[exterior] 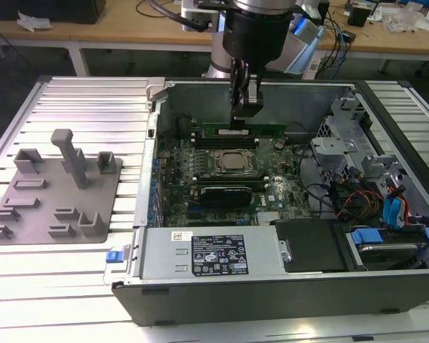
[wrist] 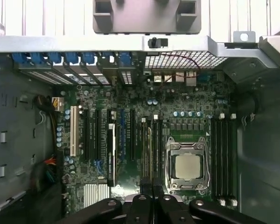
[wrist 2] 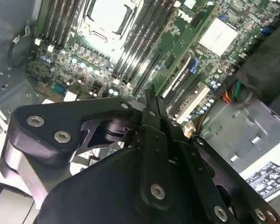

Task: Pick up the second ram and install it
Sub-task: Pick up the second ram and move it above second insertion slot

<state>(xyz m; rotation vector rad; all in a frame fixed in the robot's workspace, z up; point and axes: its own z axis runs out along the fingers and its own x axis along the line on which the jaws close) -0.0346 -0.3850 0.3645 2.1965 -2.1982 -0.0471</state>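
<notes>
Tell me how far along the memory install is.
Done: the memory stick is picked up and held in the air above the board. In hand: the gripper sits on its top edge, jaws shut. Left: lining it up with its slot, lowering it in and pressing it home.

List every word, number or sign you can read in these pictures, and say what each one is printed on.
No text can be read.
black label on the grey power-supply box, exterior view: print too small to read.
white barcode sticker on the same box: too small to read.
printed label in the second wrist view: blurred, unreadable.
</notes>
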